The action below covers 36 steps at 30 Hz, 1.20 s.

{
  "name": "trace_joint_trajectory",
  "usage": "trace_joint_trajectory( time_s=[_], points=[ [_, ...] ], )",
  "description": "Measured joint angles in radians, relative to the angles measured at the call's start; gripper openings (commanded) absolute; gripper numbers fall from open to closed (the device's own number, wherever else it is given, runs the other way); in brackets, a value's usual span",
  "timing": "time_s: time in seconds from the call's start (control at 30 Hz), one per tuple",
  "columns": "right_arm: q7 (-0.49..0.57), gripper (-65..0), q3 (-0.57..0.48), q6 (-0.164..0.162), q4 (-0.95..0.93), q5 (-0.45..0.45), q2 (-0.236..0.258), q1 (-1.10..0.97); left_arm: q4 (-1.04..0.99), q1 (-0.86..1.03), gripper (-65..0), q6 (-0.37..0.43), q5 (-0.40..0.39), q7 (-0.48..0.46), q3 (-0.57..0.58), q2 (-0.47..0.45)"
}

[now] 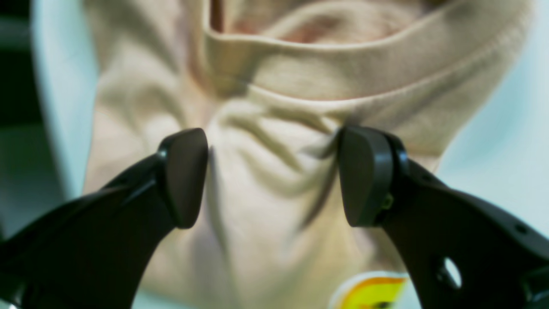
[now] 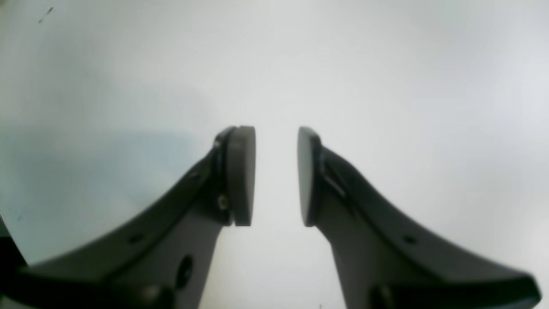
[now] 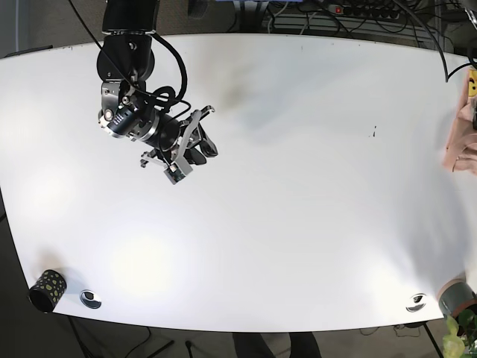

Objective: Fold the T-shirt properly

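Note:
The beige T-shirt [image 1: 274, 77] fills the left wrist view, crumpled, with its collar band near the top and a yellow print [image 1: 371, 292] at the bottom. My left gripper [image 1: 272, 176] is open, its pads on either side of a bunch of wrinkled fabric. In the base view only a bit of the shirt [image 3: 460, 142] shows at the table's far right edge, and the left gripper is out of frame. My right gripper [image 2: 276, 176] is slightly open and empty over bare white table; it also shows in the base view [image 3: 195, 149] at the left.
The white table [image 3: 298, 186] spans the base view. A dark patterned cup [image 3: 46, 289] and a small round fitting [image 3: 91, 298] sit at the front left. Another fitting [image 3: 416, 302] and a grey plant pot sit at the front right. Cables run along the back edge.

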Motion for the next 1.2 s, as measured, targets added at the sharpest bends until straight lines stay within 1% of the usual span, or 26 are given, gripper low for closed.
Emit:
trace_joint_trajectory(
  time_s=[0.13,0.2,0.3,0.37,0.43,0.5,0.63,0.67,0.77,0.8,0.83,0.87,0.93,0.97,1.03,1.1,1.2],
  points=[
    [-0.001,-49.0,0.006,0.0,0.0,-0.001,0.001,-0.002,0.068,0.003,-21.1,0.0,-0.001,0.001,-0.002,-0.003],
    [-0.001,-49.0,0.006,0.0,0.0,0.0,0.001,-0.002,0.108,0.011,-21.1,-0.004,-0.013,0.016,-0.005,-0.004],
    [-0.001,-49.0,0.006,0.0,0.0,-0.001,0.001,-0.002,0.204,0.034,-21.1,-0.005,-0.007,0.075,-0.049,0.002],
    [0.0,-49.1,0.006,0.0,0.0,0.0,0.0,-0.002,0.278,0.055,-21.1,-0.004,-0.007,0.1,-0.089,0.009],
    [0.0,-49.1,0.006,0.0,0.0,0.001,0.003,-0.002,0.367,0.073,-21.1,0.002,-0.003,0.105,-0.127,0.033],
    [0.0,-49.1,0.003,0.0,0.0,0.0,0.019,-0.001,0.452,0.081,-21.1,0.009,0.005,0.109,-0.14,0.078],
    [0.0,-49.1,0.005,0.0,0.0,-0.006,0.043,0.005,0.576,0.086,-21.1,-0.007,0.014,0.103,-0.105,0.182],
    [0.003,-49.1,0.008,0.0,0.0,-0.008,0.045,0.008,0.6,0.086,-21.1,-0.009,0.039,0.1,-0.099,0.215],
    [0.058,-49.1,0.016,0.0,0.0,-0.01,0.056,0.012,0.638,0.086,-21.1,0.043,0.116,0.067,-0.076,0.293],
    [0.092,-49.1,0.022,0.0,0.0,-0.011,0.061,0.014,0.652,0.089,-21.1,0.076,0.143,0.039,-0.06,0.323],
    [0.117,-49.1,0.031,0.0,0.0,-0.021,0.064,0.016,0.666,0.09,-21.1,0.091,0.154,0.005,-0.044,0.352],
    [0.135,-49.1,0.035,0.0,0.0,-0.037,0.065,0.017,0.676,0.092,-21.1,0.105,0.161,-0.025,-0.035,0.37],
    [0.158,-49.1,0.045,0.0,0.0,-0.126,0.064,0.017,0.694,0.097,-21.1,0.145,0.163,-0.114,-0.005,0.427],
    [0.171,-49.1,0.048,0.0,-0.001,-0.157,0.065,0.014,0.695,0.097,-21.1,0.16,0.163,-0.135,0.007,0.448],
    [0.22,-49.1,0.054,0.001,-0.003,-0.257,0.067,0.01,0.695,0.097,-21.1,0.225,0.168,-0.185,0.045,0.498],
    [0.298,-49.1,0.056,0.0,-0.003,-0.346,0.06,0.004,0.695,0.099,-21.1,0.269,0.167,-0.238,0.076,0.532],
    [0.464,-49.1,0.053,0.0,-0.003,-0.451,0.043,-0.024,0.702,0.123,-21.1,0.346,0.168,-0.299,0.119,0.565]
  ],
)
